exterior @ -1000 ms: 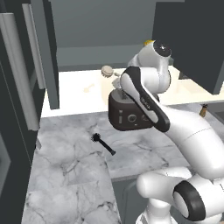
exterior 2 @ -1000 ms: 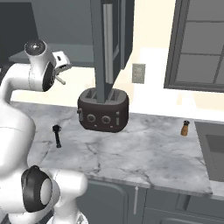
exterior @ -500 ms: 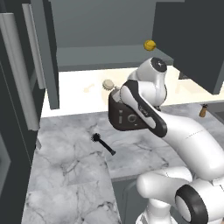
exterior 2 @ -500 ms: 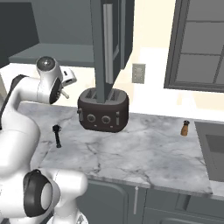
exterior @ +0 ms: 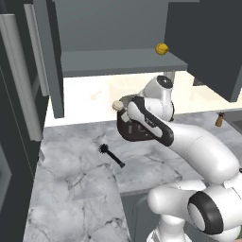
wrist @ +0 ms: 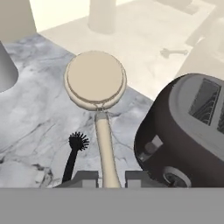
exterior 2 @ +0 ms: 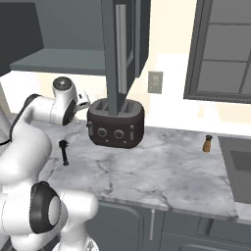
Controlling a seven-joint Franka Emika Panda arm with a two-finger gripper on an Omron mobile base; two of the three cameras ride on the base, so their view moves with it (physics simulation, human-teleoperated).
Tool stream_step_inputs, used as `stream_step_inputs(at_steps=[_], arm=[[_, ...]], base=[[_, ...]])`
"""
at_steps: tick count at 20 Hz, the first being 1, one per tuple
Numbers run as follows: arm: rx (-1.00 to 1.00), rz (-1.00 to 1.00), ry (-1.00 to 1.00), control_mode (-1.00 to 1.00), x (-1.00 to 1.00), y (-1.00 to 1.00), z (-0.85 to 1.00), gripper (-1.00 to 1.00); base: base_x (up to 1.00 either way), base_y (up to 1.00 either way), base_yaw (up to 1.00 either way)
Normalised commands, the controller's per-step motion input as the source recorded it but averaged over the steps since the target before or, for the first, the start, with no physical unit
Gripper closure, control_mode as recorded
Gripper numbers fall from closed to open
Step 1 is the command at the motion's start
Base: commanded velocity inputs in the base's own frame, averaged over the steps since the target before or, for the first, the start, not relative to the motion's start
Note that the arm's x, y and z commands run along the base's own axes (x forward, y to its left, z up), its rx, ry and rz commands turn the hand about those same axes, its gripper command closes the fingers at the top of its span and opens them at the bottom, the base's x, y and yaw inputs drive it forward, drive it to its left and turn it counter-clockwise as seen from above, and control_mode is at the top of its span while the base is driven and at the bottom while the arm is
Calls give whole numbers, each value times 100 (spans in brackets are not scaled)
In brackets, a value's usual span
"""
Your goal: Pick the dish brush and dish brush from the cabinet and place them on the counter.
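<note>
My gripper (wrist: 110,177) is shut on the handle of the cream-tan dish brush (wrist: 95,80), whose rounded head points away from the hand. It hangs in the air over the counter (exterior: 75,184), just left of the toaster (wrist: 183,131). In the left base view the cream brush head (exterior: 116,105) sticks out from the gripper (exterior: 123,108) below the cabinet shelf (exterior: 108,64). The black dish brush (exterior: 111,156) lies flat on the marble, seen below the hand as the black brush (wrist: 74,151) and beside the arm as the black brush (exterior 2: 63,151).
A small yellow ball (exterior: 161,48) sits on the cabinet shelf. The dark toaster (exterior 2: 116,128) stands at the back of the counter, with an open cabinet door (exterior 2: 120,49) above it. A pepper shaker (exterior 2: 208,143) and a sink (exterior 2: 240,166) are to the right.
The arm has come down from cabinet-shelf height toward the counter, carrying the cream-tan brush. The black brush has not moved.
</note>
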Motion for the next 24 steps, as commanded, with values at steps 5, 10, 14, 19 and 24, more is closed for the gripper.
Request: stream_step_inputs(at_steps=[5,10,14,19,24], arm=[[-2,0,11,-100,3,0,-78,100],[-3,1,10,-100,0,0,-78,100],[-4,0,9,-100,1,0,-70,100],[-5,0,6,-100,6,0,-56,100],[-3,0,5,-100,7,0,-48,100]], base=[[0,0,0],[0,0,0],[0,0,0],[0,0,0],[0,0,0]])
